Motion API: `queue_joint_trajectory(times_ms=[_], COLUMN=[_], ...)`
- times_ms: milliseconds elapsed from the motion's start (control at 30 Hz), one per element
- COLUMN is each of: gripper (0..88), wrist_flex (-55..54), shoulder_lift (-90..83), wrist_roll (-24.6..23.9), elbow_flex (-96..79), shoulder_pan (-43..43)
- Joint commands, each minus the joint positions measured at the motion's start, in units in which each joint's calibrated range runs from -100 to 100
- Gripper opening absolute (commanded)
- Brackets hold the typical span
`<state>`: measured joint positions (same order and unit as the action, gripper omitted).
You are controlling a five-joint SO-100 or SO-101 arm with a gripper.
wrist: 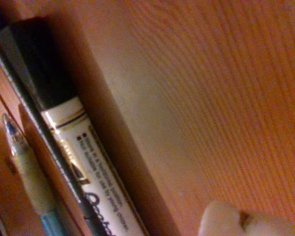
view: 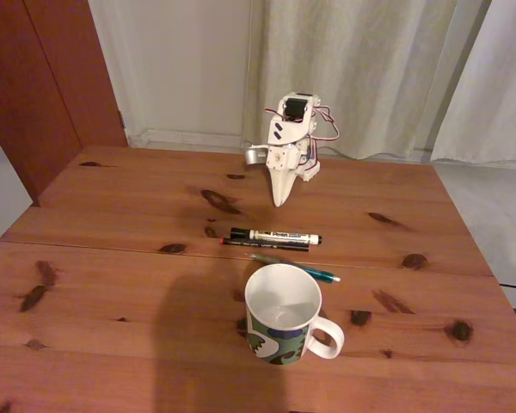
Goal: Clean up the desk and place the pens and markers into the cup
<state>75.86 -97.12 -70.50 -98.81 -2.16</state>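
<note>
Nothing is tidied yet. On the desk (view: 112,284), the thin black pen (view: 262,244) and white marker (view: 275,235) lie side by side, the teal pen (view: 297,267) nearer right. The mug (view: 284,314) in front stands empty. Beyond, the gripper (view: 281,204) points down, apparently closed on nothing.

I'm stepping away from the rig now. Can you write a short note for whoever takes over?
Tool: points down at the desk just behind the pens, holds nothing; it is shut.
White marker, thin black pen and teal pen lie on the desk between the arm and the cup.
Cup stands upright, nothing in it.
Done: nothing yet. Left: all three into the cup.
</note>
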Motion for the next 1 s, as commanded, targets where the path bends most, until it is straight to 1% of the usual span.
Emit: queue_joint_trajectory(times_ms=[0,767,900,967], gripper=[1.0,0.8,0.8,0.8], wrist_flex=[2.38,2.63,1.34,-1.15], shoulder_lift=[0.18,0.18,0.1,0.1], wrist_roll=[-1.0,-0.95,-0.95,-0.9], elbow_flex=[-0.74,-0.74,-0.74,-0.11], shoulder_pan=[-0.37,-0.13,-0.45,-0.69])
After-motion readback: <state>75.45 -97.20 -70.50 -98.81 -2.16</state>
